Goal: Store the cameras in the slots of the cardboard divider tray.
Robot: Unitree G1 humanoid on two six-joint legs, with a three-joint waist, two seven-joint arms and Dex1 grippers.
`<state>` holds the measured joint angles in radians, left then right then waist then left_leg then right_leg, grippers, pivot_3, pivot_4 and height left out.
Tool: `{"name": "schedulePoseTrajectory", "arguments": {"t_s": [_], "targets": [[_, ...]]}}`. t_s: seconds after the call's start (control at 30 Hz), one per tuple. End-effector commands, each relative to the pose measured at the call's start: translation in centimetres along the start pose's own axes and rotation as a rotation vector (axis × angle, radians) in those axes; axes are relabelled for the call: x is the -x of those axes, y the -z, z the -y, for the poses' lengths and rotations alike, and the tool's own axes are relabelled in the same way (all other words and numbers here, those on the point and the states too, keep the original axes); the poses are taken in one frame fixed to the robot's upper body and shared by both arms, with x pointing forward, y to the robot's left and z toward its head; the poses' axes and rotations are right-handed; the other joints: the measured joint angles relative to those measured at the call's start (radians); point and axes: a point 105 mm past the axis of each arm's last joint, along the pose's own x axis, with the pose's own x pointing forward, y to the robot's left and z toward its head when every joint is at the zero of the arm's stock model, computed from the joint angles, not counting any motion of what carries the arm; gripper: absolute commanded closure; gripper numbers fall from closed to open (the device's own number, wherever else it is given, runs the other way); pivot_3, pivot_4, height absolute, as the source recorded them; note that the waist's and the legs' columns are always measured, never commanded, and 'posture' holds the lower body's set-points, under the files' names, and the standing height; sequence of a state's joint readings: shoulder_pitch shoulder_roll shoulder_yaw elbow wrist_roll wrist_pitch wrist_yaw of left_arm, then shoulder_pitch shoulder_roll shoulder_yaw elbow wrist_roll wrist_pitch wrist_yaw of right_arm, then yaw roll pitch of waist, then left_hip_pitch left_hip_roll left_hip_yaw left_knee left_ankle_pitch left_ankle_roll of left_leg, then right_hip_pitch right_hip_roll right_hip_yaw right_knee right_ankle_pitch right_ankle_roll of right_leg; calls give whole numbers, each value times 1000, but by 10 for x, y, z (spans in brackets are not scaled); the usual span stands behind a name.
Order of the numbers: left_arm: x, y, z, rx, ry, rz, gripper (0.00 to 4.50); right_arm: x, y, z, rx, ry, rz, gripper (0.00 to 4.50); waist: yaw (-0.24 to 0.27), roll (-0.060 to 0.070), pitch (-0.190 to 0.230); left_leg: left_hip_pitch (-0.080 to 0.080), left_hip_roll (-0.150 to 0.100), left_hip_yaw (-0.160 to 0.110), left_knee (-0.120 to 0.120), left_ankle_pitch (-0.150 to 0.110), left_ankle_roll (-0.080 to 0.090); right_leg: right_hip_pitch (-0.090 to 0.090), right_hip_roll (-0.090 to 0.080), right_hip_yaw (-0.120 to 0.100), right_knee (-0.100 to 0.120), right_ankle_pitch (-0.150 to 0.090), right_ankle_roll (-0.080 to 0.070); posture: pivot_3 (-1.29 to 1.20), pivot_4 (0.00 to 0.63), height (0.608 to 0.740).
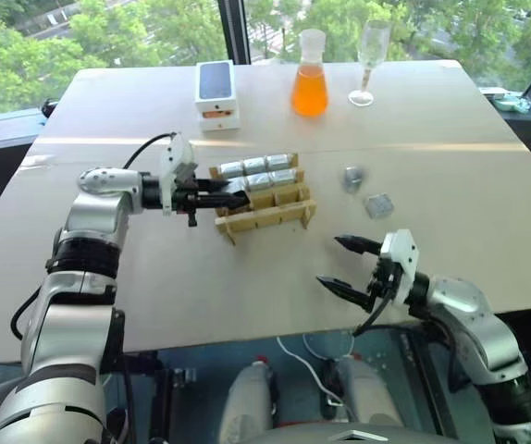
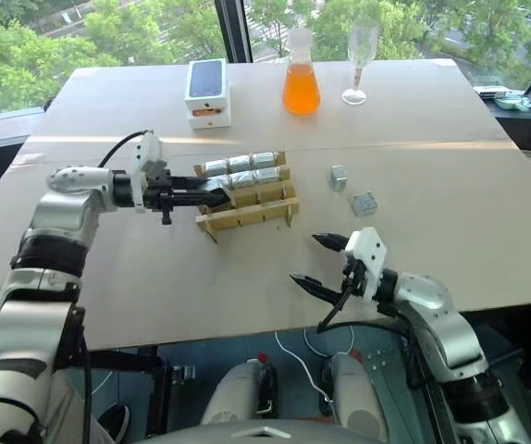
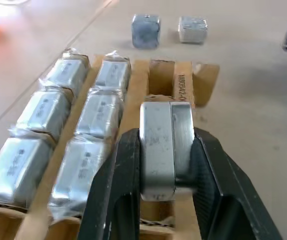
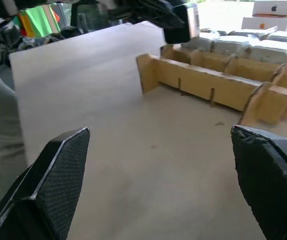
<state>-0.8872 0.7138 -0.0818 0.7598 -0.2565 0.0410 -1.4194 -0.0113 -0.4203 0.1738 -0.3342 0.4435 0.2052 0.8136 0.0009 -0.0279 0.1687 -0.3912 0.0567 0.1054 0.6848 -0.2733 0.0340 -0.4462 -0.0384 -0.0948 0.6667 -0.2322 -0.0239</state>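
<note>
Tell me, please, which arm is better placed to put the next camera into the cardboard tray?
The left. Its gripper already holds a camera right over the empty near row of the cardboard divider tray. The right gripper hangs open and empty, nearer the table edge, apart from the two loose cameras.

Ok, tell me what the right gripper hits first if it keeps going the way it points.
Probably the cardboard divider tray: the open right gripper points across bare table toward its near wall, though depth is hard to judge.
</note>
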Motion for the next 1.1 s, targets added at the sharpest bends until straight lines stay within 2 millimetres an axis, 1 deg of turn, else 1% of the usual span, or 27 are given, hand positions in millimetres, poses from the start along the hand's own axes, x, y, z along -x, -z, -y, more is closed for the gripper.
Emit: {"name": "schedulePoseTrajectory", "arguments": {"t_s": [0.03, 0.1, 0.27, 0.47, 0.57, 0.77, 0.9, 1.1], "targets": [[-2, -6, -7, -46, 2, 7, 3743, 5, -8, -10, -9, 40, 49, 41, 4, -1, 0, 0, 0, -1, 0, 0, 0, 0, 0, -1, 0, 0, 0, 0, 150, 740], [-5, -3, -7, -57, 19, -11, 3743, 8, -4, -11, -7, 64, 42, 41, 9, -1, 0, -1, -1, -1, 0, 0, 0, 0, 0, -1, 0, 0, 0, 0, 150, 740], [-2, -4, -5, -15, 72, 7, 3743, 12, -7, -3, 6, 123, 56, 41, 8, -2, 0, -2, -1, -2, 1, 0, 0, -1, 1, -2, 0, 0, 0, 0, 150, 740], [-5, 12, -1, 4, 101, -42, 3743, 13, -8, -1, 18, 141, 62, 41, 10, -2, -1, -3, -1, -3, 1, 0, 0, -1, 1, -2, 0, 0, 0, 0, 150, 740], [-6, 15, -1, 11, 100, -52, 3743, 13, -10, -1, 20, 147, 66, 41, 10, -3, -1, -3, -1, -3, 1, 0, 0, -1, 1, -3, 0, 0, 0, 0, 150, 740], [-7, 20, -1, -34, 99, -105, 3743, 17, -10, -2, 16, 150, 77, 41, 10, -3, -1, -2, -1, -3, 2, 0, 0, -1, 1, -2, 0, 1, -1, 0, 150, 740], [-11, 26, -2, -78, 91, -157, 3743, 16, -18, -3, 24, 141, 125, 41, 9, -3, -1, -2, -1, -3, 2, 0, 0, -1, 1, -2, 0, 2, -3, 0, 150, 740], [-13, 27, -3, -80, 84, -164, 3743, 16, -20, -2, 52, 140, 144, 41, 7, -4, -2, -2, -1, -3, 2, 0, 0, -1, 1, -3, 0, 2, -3, 0, 150, 740]]}}
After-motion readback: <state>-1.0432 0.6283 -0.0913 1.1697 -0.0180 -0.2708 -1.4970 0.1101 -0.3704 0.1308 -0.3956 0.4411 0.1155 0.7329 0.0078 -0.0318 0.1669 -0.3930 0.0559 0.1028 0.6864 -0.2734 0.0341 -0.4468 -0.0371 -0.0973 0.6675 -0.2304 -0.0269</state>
